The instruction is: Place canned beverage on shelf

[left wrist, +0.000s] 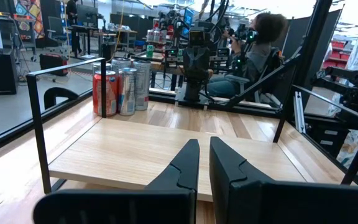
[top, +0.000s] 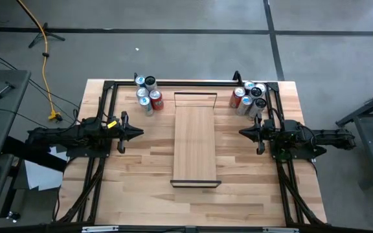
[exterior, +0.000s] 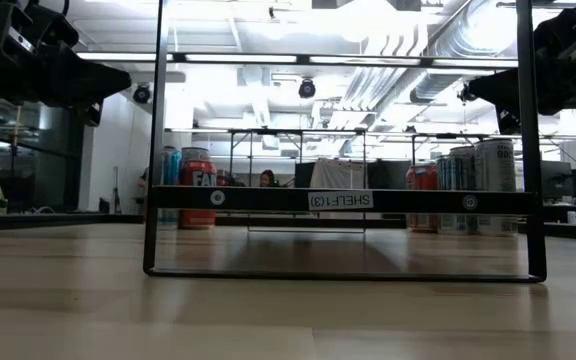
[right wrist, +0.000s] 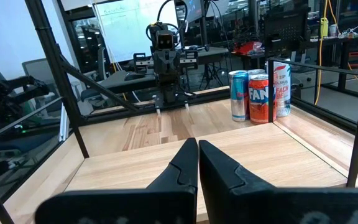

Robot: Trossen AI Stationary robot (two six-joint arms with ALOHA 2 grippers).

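Note:
The shelf, a pale wooden plank with dark metal frames at its short ends, stands on the tabletop between the arms; it also shows in the low view. Several cans stand upright in two groups at the far edge, one far left and one far right. My left gripper hovers left of the shelf, shut and empty, pointing at the plank. My right gripper hovers right of the shelf, shut and empty, pointing at the plank.
A dark metal rail runs along the table's far edge, with arm mounts on both sides. The tabletop is bare wood on either side of the shelf and toward the near edge. A person sits beyond the table.

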